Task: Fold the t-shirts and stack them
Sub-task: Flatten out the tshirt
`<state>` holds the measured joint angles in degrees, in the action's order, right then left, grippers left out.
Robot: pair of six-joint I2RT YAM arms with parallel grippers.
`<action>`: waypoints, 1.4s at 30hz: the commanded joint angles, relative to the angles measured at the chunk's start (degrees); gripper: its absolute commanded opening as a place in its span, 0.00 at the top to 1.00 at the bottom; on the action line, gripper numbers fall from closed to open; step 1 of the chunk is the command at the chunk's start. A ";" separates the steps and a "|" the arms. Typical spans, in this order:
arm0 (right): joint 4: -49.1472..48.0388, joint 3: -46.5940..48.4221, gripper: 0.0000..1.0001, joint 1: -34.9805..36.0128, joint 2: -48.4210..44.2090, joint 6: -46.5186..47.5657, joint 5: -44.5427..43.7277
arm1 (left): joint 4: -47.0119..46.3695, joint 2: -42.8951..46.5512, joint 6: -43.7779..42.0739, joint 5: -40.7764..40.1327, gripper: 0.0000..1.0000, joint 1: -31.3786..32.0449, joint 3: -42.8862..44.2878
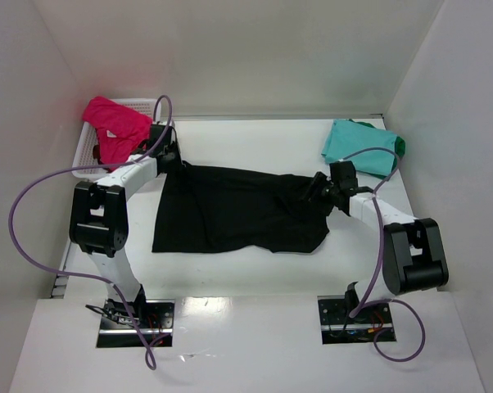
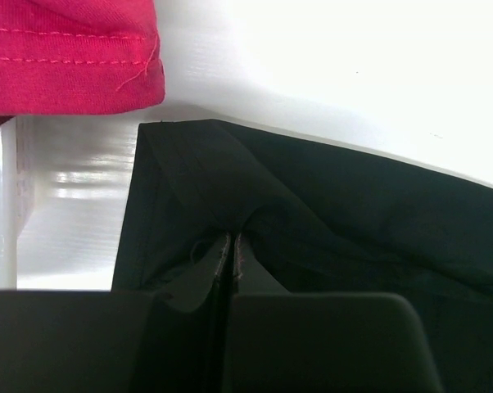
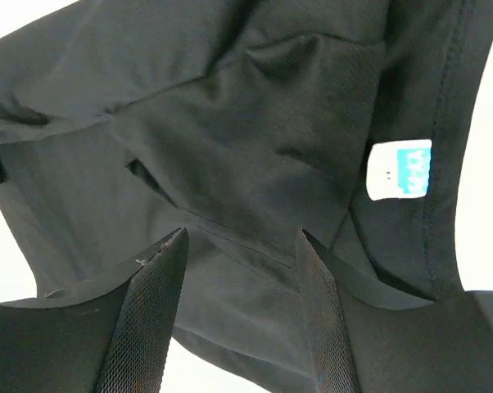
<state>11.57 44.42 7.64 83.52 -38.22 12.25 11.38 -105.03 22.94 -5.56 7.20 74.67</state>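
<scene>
— Mesh-padded fingers (image 3: 152, 327) of the right gripper (image 3: 240, 239) are sitting closest in its wrist view. They're standing apart, with nothing pinched between them.

— So it isn't holding the black t-shirt (image 1: 230, 209)?

— Not that I'm seeing. Cloth is lying just beyond the tips, and the light-blue neck label (image 3: 400, 168) is showing toward the right of that frame, so the collar end is facing this hand.

— And the other side?

— Over there the left gripper (image 2: 232, 246) is clamping a fold at the shirt's upper-left corner, jaws pressed together on the fabric. It's working just beside the pink t-shirt (image 1: 114, 123) hanging over the white basket (image 1: 140, 101).

— Which way is the shirt running?

— Lengthwise, left to right across the middle of the table (image 1: 255, 278) in the overhead view, spanning between the two hands. The teal t-shirt (image 1: 357, 143) is lying at upper right, apart from it.

— Next move?

— I'm guessing the right hand is needing to close on the collar edge straight ahead of it, being the nearer arm for that end.
</scene>
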 commanded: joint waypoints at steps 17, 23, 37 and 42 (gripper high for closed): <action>-1.01 -7.50 0.45 1.06 -1.52 -6.17 -2.76 | -2.06 1.02 1.06 0.99 1.00 -0.26 0.91; -3.38 -7.50 0.52 1.06 -0.38 -6.17 -2.76 | -2.06 0.97 1.06 0.99 1.00 -0.26 0.91; -5.33 -3.81 0.96 1.59 6.54 -5.55 -1.00 | -2.06 0.44 0.53 0.51 1.00 -0.26 1.53; -4.31 0.32 1.00 1.59 5.45 -4.54 -2.17 | -1.53 0.44 0.00 0.38 1.00 -0.26 2.05</action>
<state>8.24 40.33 8.49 89.37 -43.97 11.76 11.39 -105.03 22.88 -5.41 7.19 74.67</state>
